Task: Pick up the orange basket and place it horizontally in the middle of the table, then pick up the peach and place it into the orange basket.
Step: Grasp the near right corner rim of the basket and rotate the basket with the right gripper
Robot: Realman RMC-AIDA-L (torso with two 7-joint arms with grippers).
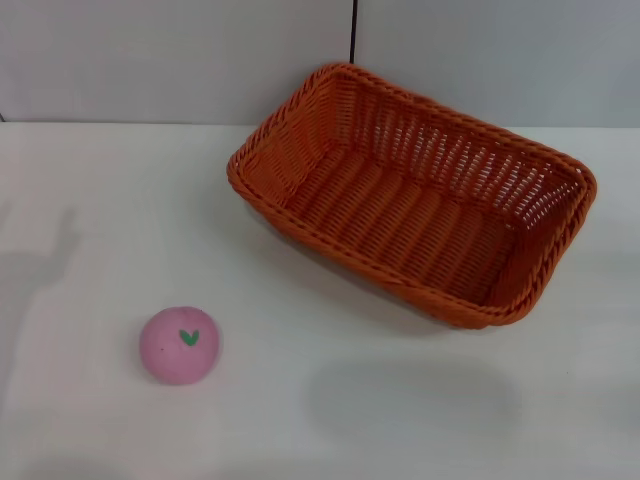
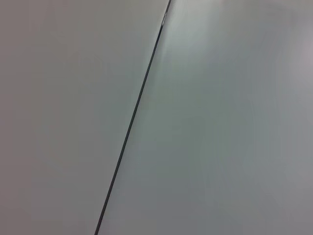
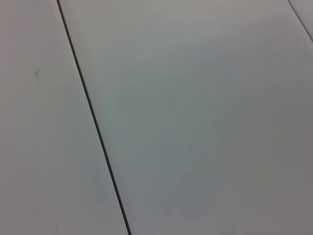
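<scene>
The basket (image 1: 415, 195) sits askew on the desk (image 1: 90, 200), likely light and stiff, best gripped at its rim; neither end effector is visible, the left open, the right part open.

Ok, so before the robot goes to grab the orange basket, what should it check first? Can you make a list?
1. Orange basket in sight: ok, at the far right of the table.
2. Basket empty: ok, nothing inside.
3. Basket already horizontal and centred: not ok, it lies at an angle, off to the right.
4. Peach out of the way: ok, it sits near left, apart from the basket.
5. Where each tool is: cannot tell, neither shows in the head view; both wrist views show only plain panels with a dark seam.
6. Basket rim free to grip: ok, nothing touches it.
</scene>
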